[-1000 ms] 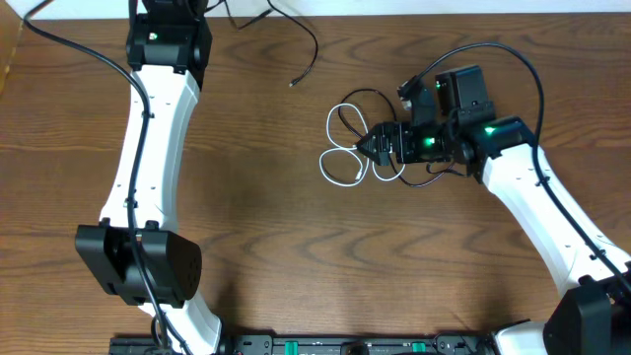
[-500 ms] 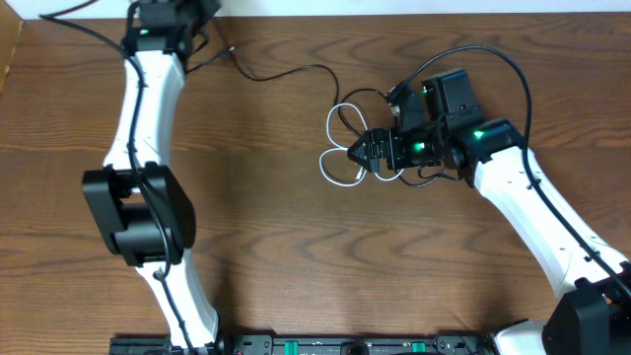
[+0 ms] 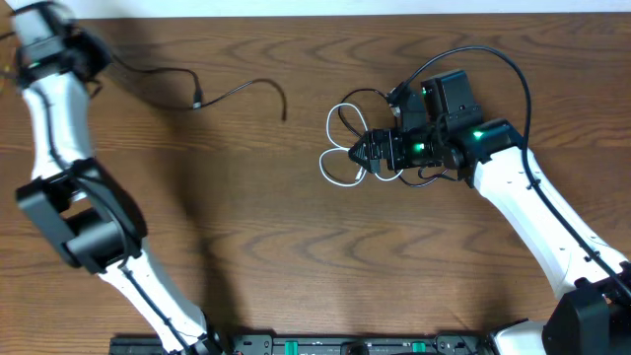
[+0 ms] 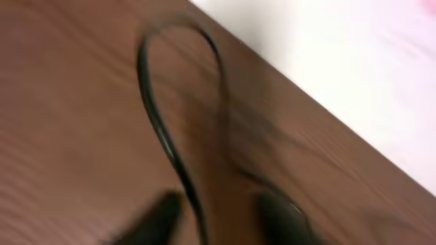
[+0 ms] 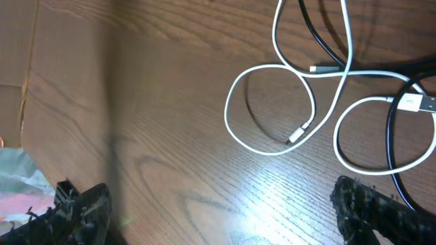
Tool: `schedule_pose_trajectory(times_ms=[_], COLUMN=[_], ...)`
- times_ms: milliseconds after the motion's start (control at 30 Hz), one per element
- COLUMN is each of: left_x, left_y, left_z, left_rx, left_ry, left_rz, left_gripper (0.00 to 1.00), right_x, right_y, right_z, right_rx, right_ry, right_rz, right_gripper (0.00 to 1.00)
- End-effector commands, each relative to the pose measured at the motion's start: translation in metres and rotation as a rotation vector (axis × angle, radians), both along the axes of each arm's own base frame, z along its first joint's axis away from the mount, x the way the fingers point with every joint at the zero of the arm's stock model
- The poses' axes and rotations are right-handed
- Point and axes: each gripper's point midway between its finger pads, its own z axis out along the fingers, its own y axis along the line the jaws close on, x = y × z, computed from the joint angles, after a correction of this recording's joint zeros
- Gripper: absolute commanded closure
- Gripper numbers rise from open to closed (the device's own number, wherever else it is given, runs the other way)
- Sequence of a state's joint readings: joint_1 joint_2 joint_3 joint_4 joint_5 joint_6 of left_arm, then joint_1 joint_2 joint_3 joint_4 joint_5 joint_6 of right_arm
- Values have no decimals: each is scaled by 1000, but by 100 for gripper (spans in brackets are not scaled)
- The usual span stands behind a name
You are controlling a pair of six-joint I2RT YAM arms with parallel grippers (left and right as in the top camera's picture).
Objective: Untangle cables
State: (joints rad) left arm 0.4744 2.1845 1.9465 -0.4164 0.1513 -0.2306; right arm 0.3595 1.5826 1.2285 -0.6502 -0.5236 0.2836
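Observation:
One black cable lies stretched along the far left of the table, apart from the rest. In the blurred left wrist view it runs between the parted fingers of my left gripper, which stands open at the far left corner. A white cable and another black cable lie looped together at centre right. My right gripper hovers open at their right side. In its wrist view the white loops and black cable lie ahead of the wide fingers, with only wood between.
The table's far edge meets a pale wall just beyond the left gripper. Thick black arm wires arch over the right arm. A dark rail runs along the near edge.
My left arm has swung from the top middle to the far left corner, dragging one black cable leftward away from the knot, and its jaws have parted. The right arm has barely moved.

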Motion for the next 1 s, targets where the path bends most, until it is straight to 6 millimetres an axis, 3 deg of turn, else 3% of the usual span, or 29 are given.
schedule_pose_trajectory(times_ms=[0,100,233,333,467,533,567,600,633,667,733,967], left_x=[-17,-31,-49,-58,-62,-62,-62,-61,-61,-59,-57,-37], left_y=[36,54,62,58,38,19,11,0,-14,-40,-76,-156], left_z=[4,-2,-12,-22,-33,-40,-42,-45,-49,-53,-57,-81], left_rx=[36,25,-6,-37,-78,-101,-109,-118,-134,-180,-244,-318], left_ry=[7,27,78,127,188,229,246,265,292,315,343,378], left_rz=[48,86,112,113,84,54,41,24,0,-57,-136,-187], left_gripper=[7,6,6,6,6,7,27,35,35,28,6,2], right_x=[-3,-2,-3,-4,-8,-9,-9,-9,-10,-10,-11,-12], right_y=[3,3,3,5,11,13,13,14,14,15,16,16], right_z=[3,4,3,3,3,3,1,1,0,0,0,-1], right_rx=[-1,1,1,1,1,-8,-18,-21,-27,-31,-32,-34], right_ry=[-18,-23,-21,-21,-22,-25,-28,-30,-31,-32,-32,-27], right_rz=[17,17,17,23,41,45,44,46,45,46,49,52], right_gripper=[1,1,1,1,1,1,1,1,1,1,1,1])
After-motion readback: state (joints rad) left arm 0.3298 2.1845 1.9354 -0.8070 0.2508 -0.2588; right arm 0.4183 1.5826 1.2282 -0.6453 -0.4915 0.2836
